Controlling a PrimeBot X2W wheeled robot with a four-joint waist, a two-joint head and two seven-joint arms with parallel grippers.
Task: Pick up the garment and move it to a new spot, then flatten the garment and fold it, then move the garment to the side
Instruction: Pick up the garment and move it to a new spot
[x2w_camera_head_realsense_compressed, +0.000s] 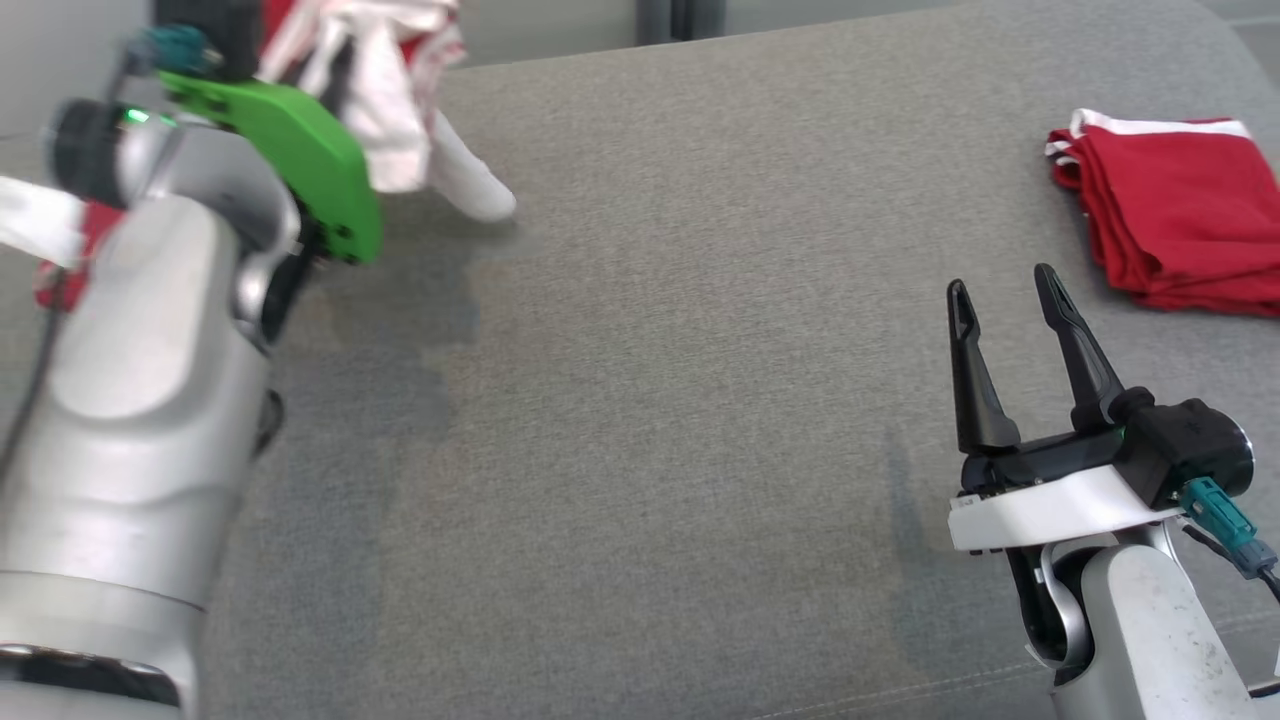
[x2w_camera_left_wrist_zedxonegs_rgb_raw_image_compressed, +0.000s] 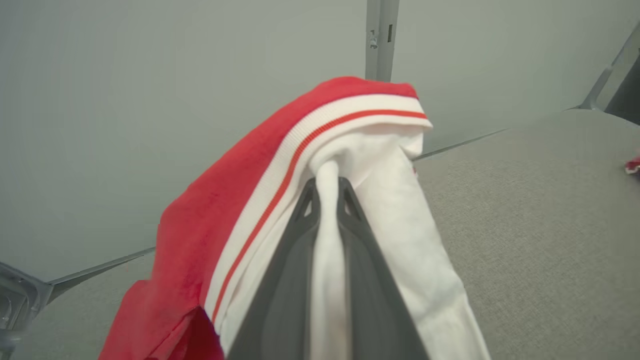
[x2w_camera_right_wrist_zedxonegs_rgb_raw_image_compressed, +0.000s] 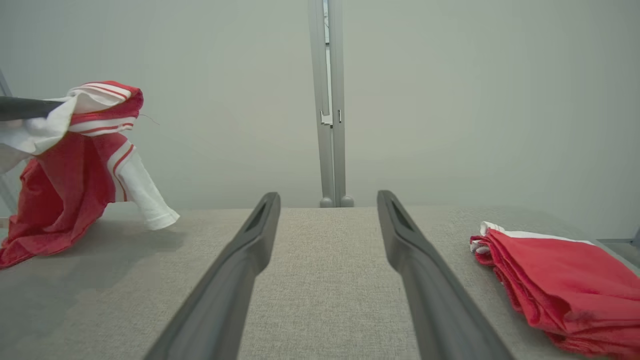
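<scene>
The garment (x2w_camera_head_realsense_compressed: 390, 120), red with white sleeves and red-striped white trim, hangs bunched at the far left, above the grey padded surface (x2w_camera_head_realsense_compressed: 700, 350). My left gripper (x2w_camera_left_wrist_zedxonegs_rgb_raw_image_compressed: 327, 182) is shut on a white fold of it, and the red body (x2w_camera_left_wrist_zedxonegs_rgb_raw_image_compressed: 200, 240) hangs beyond the fingers. From the right wrist the garment (x2w_camera_right_wrist_zedxonegs_rgb_raw_image_compressed: 65, 185) dangles with its red hem reaching the surface and a white sleeve hanging free. My right gripper (x2w_camera_head_realsense_compressed: 1003, 285) stands open and holds nothing at the lower right, its fingers (x2w_camera_right_wrist_zedxonegs_rgb_raw_image_compressed: 250, 245) pointing towards the back wall.
A second red garment (x2w_camera_head_realsense_compressed: 1180, 220), folded with a white edge, lies at the right side of the surface (x2w_camera_right_wrist_zedxonegs_rgb_raw_image_compressed: 560, 280). A grey wall with a vertical metal post (x2w_camera_right_wrist_zedxonegs_rgb_raw_image_compressed: 327, 100) stands behind. My left arm's green wrist plate (x2w_camera_head_realsense_compressed: 300, 150) and pale forearm occupy the left.
</scene>
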